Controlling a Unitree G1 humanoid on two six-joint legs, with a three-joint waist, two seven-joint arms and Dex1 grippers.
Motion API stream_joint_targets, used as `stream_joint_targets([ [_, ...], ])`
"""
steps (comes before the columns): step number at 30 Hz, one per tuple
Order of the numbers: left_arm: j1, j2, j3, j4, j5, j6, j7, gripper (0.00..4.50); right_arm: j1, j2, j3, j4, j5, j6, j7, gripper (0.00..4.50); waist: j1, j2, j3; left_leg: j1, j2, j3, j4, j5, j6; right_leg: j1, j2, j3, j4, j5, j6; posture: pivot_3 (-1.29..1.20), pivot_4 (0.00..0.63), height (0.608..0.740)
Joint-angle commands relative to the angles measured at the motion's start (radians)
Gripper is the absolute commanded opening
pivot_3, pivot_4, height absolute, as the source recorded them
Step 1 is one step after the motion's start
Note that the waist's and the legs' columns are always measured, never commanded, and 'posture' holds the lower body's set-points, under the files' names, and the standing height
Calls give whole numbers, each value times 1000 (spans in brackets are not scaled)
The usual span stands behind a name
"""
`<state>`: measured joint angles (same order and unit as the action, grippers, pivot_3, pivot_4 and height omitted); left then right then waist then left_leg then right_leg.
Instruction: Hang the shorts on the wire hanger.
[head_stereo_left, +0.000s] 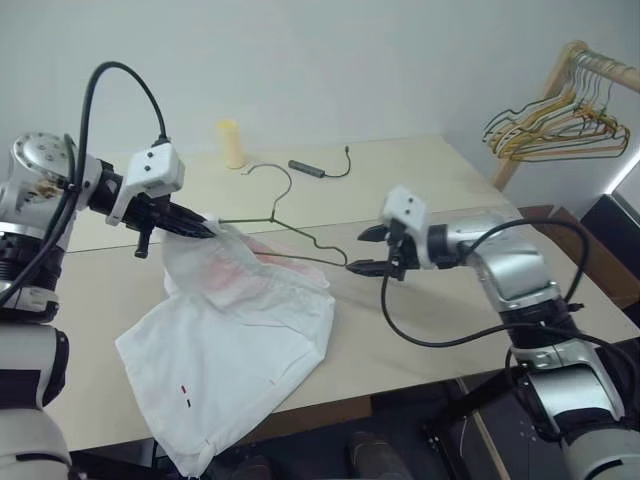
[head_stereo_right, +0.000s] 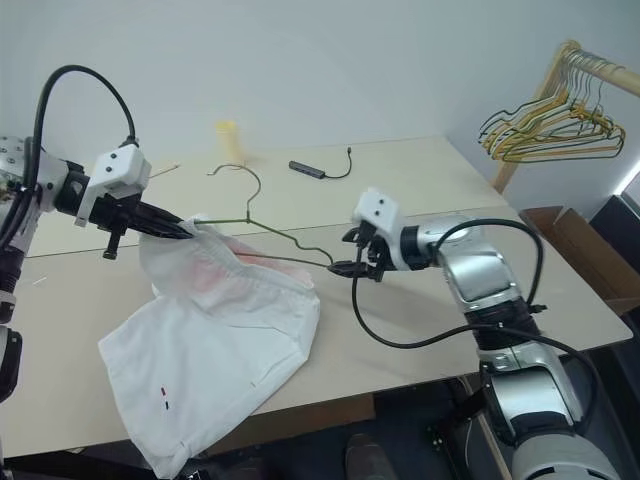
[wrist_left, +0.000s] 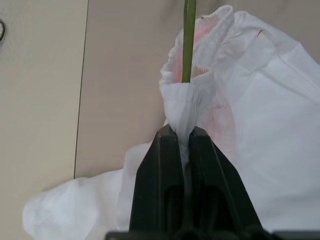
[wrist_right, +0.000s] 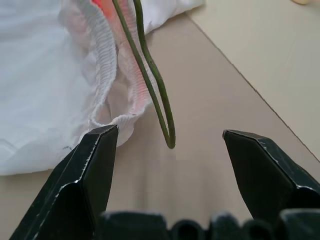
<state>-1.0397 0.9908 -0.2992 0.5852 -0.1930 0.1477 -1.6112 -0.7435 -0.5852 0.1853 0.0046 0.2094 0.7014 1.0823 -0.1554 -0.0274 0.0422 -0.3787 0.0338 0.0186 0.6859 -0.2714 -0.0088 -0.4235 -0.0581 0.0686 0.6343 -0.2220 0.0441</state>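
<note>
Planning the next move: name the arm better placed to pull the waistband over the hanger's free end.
Right, probably. The right gripper is open beside the hanger tip and loose waistband; the left gripper is shut on the shorts.

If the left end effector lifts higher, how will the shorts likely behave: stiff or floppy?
Probably floppy: the shorts sag in folds from the pinched waistband down to the table. Likely light, since the thin cloth bunches between the left end effector fingers. They may slide along the smooth wire hanger, whose free end pokes out near the open right end effector.
</note>
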Motion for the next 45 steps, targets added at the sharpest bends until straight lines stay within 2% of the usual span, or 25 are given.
stream_joint_targets([
  [1,-2,14,61,-11,0,-18,-3,0,38,-15,-32,-87,72,149,-18,3957,-5,0,0,0,0,0,0,0,0,0,0,0,0,0,0,-117,0,740],
  [7,12,13,87,-23,6,-16,-3,0,148,96,28,-136,93,235,-134,3957,-16,0,0,2,0,0,1,0,0,0,0,1,6,-1,0,-111,0,740],
  [13,22,14,97,-35,9,-11,-3,0,162,201,56,-116,115,277,-208,3957,-22,0,0,-1,0,-1,7,-1,2,0,0,1,8,-1,1,-106,0,740],
  [17,28,14,111,-45,13,-4,-2,0,148,255,64,-108,123,287,-241,3072,-19,0,0,-2,0,-1,8,-1,2,0,0,0,8,-1,1,-95,0,740],
  [24,53,24,136,-69,12,11,-3,0,139,275,71,-72,115,313,-295,532,-18,0,0,-2,0,-2,8,-1,2,0,0,0,8,-1,1,-87,0,740],
  [25,58,27,139,-73,11,12,-3,0,140,270,74,-70,113,311,-297,204,-18,0,0,-2,0,-2,8,-1,2,0,0,0,8,-1,1,-87,0,740],
  [26,61,28,142,-75,11,13,-3,0,143,264,78,-67,110,304,-297,60,-18,0,0,-2,0,-2,9,-1,2,0,0,0,8,-1,1,-86,0,740],
  [38,113,123,121,-131,-208,18,-3,0,116,137,20,32,91,171,-256,60,-13,0,0,-2,0,-3,9,-2,3,0,0,0,8,-1,2,-86,0,740],
  [45,139,139,91,-123,-185,-8,-3,0,96,48,-14,66,66,92,-235,60,-12,0,0,-2,0,-2,9,-2,3,0,0,0,8,-1,2,-95,0,740],
])
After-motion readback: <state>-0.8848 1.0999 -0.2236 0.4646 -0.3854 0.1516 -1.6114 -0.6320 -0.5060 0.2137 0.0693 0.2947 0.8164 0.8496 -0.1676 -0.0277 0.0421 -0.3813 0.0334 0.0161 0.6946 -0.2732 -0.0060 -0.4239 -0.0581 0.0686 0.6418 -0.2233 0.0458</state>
